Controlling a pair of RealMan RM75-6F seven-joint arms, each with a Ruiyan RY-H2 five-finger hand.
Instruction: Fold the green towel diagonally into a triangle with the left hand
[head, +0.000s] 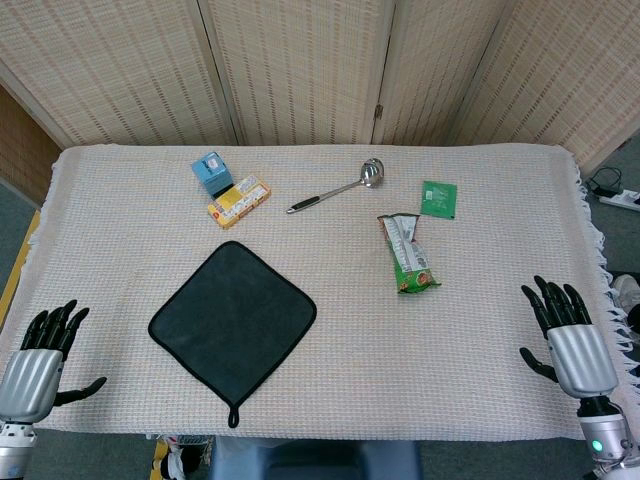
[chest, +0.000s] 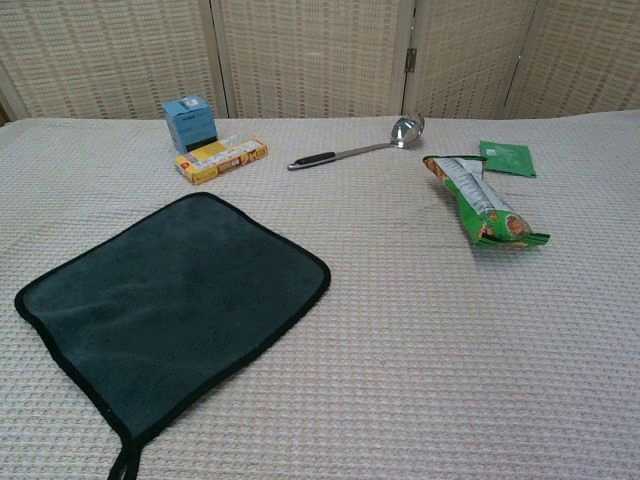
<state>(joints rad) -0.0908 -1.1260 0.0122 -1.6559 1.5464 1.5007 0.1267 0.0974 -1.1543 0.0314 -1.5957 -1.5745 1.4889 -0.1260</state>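
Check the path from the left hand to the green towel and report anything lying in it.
Nothing visible does. The left hand hovers open at the table's near left edge, and only bare tablecloth lies between it and the green towel. The towel lies flat with nothing on it.

Bright, even, diffuse light in both views, with only faint soft shadows beneath the ladle (head: 335, 189) and snack packet (chest: 482, 202). Focus is sharp; no glare.
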